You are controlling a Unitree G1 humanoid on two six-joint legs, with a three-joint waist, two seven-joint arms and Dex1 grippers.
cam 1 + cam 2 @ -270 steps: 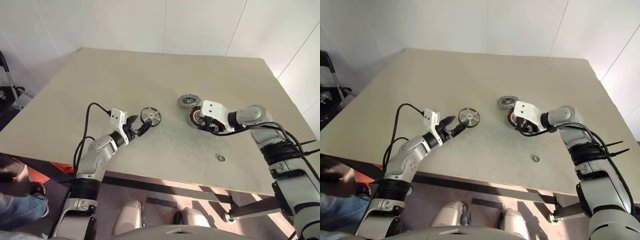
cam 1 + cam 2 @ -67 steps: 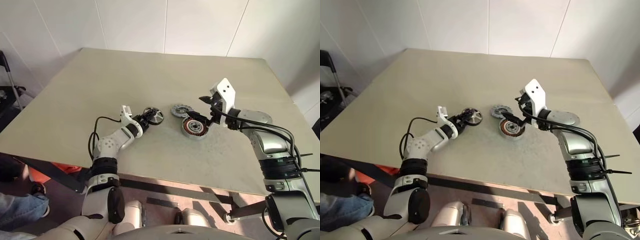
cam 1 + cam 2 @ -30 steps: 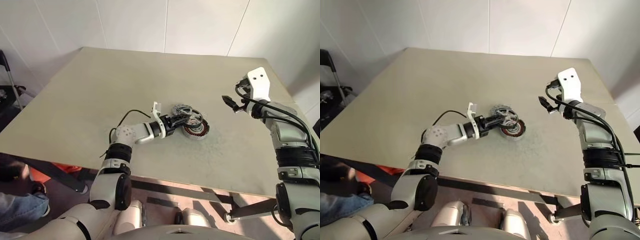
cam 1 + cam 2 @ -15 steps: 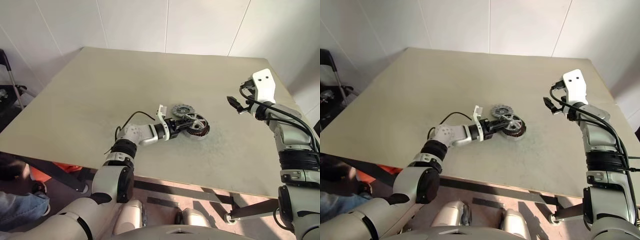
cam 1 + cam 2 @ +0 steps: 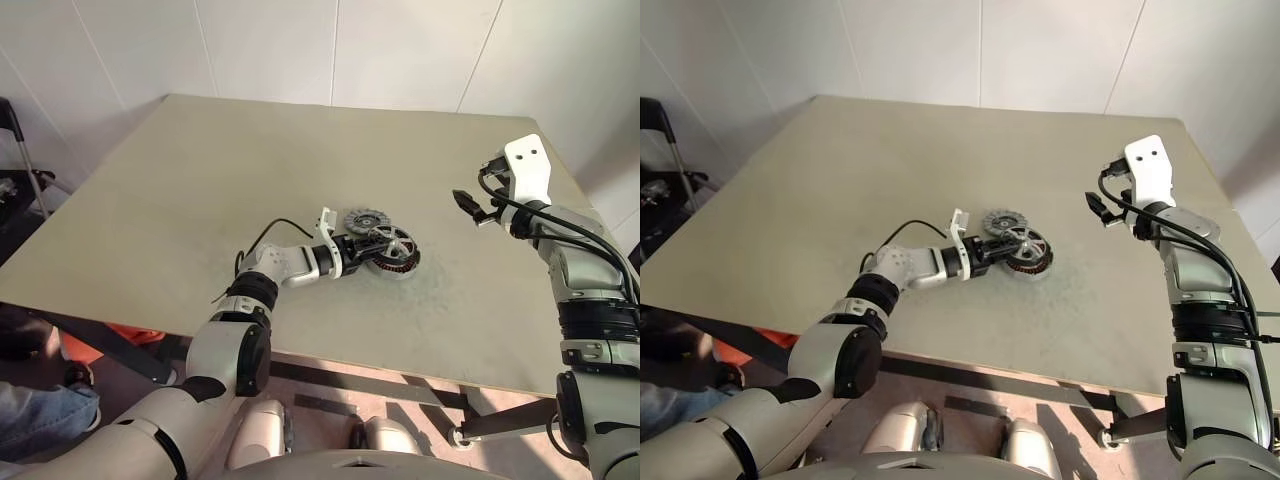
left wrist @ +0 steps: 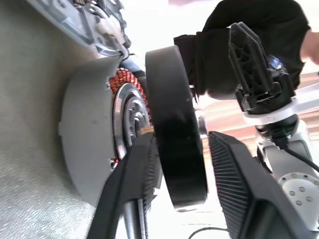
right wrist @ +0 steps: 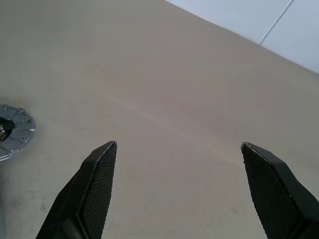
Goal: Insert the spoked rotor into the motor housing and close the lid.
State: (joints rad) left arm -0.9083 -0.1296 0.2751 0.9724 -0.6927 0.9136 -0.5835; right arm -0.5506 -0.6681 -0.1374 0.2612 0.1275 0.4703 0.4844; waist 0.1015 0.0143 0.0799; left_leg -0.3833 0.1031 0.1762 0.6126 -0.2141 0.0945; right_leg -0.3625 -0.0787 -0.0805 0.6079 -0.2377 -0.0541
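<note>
The motor housing (image 5: 398, 266) sits mid-table, its copper windings (image 6: 121, 82) showing in the left wrist view. The spoked rotor (image 5: 392, 243) leans tilted on top of it. My left gripper (image 5: 371, 244) reaches in level from the left, and the rotor's rim (image 6: 177, 149) stands between its fingers. Light shows between the rim and one finger (image 6: 239, 184), so the jaws are open. The ribbed grey lid (image 5: 365, 220) lies flat just behind the housing. My right gripper (image 5: 464, 203) hangs open in the air well to the right, its fingers (image 7: 94, 184) spread wide over bare table.
The beige table (image 5: 250, 160) stretches wide behind and to the left of the parts. Its front edge (image 5: 400, 372) runs close below the housing. White wall panels stand behind the table.
The left gripper has carried the rotor a little to the right, onto the housing, and its fingers stand closer together than before. The right arm has risen and moved off to the right.
</note>
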